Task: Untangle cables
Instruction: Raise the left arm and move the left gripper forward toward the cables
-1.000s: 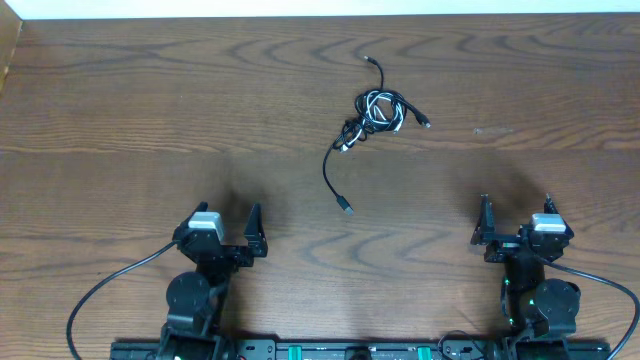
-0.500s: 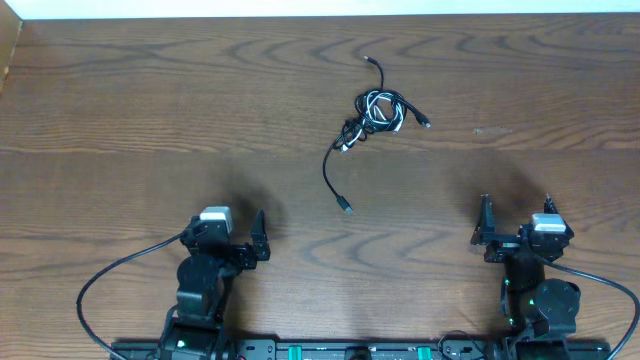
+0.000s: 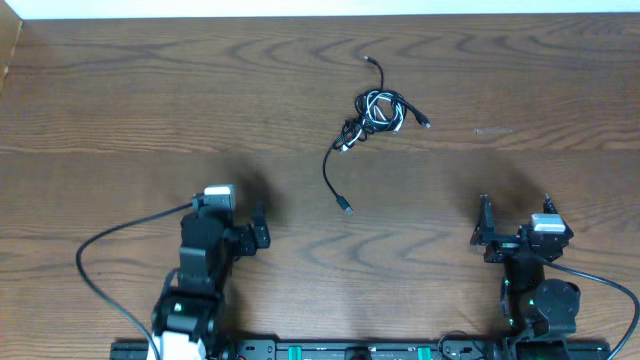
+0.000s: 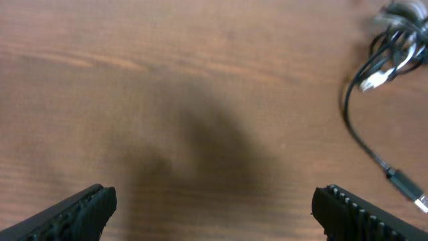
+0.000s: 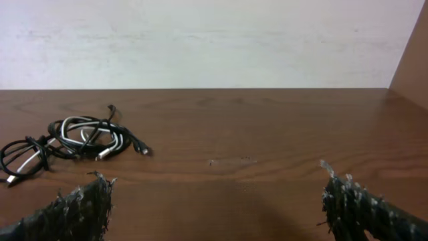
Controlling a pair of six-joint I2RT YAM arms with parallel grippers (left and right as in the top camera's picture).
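A tangle of black and white cables (image 3: 375, 112) lies on the wooden table, right of centre and toward the back. One black cable end (image 3: 344, 206) trails from it toward the front. The tangle also shows in the left wrist view (image 4: 394, 33) at top right and in the right wrist view (image 5: 73, 139) at left. My left gripper (image 3: 245, 222) is open and empty, front left, well short of the cables. My right gripper (image 3: 515, 215) is open and empty at the front right.
The wooden table (image 3: 150, 110) fills the view. A white wall (image 5: 214, 40) runs along its far edge. A table corner edge shows at the far left (image 3: 10, 40).
My left arm has moved forward from its rest pose, its gripper tilting down toward the table. The right arm and the cables have not moved.
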